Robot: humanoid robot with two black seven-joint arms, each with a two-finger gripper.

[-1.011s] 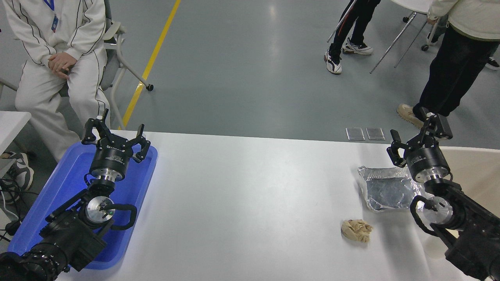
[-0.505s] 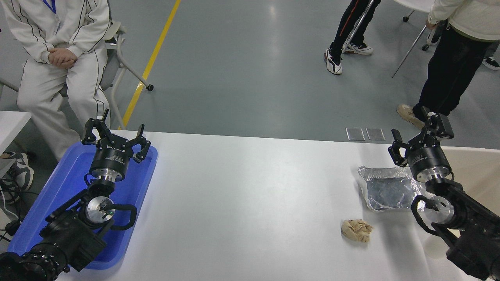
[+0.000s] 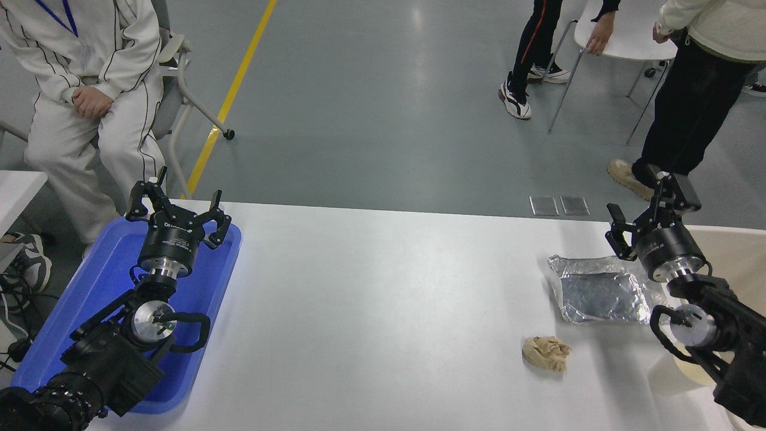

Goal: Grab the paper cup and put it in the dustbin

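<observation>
Black right gripper (image 3: 645,211): jaws apart, beside cream-beige rectangular plastic dustbin (image 3: 739,251).
Small white paper cup (image 3: 673,376): likely light, crushable; grip wall gently.

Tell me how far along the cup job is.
Nothing looks done. The paper cup lies partly hidden under the right arm, outside the dustbin. The right gripper hangs open and empty near the dustbin; the left gripper is parked over the blue tray. Grasping, lifting and dropping remain.

1 blue tray (image 3: 90,299), 1 foil tray (image 3: 598,293), 1 paper wad (image 3: 546,353), 1 dustbin (image 3: 736,251).
</observation>
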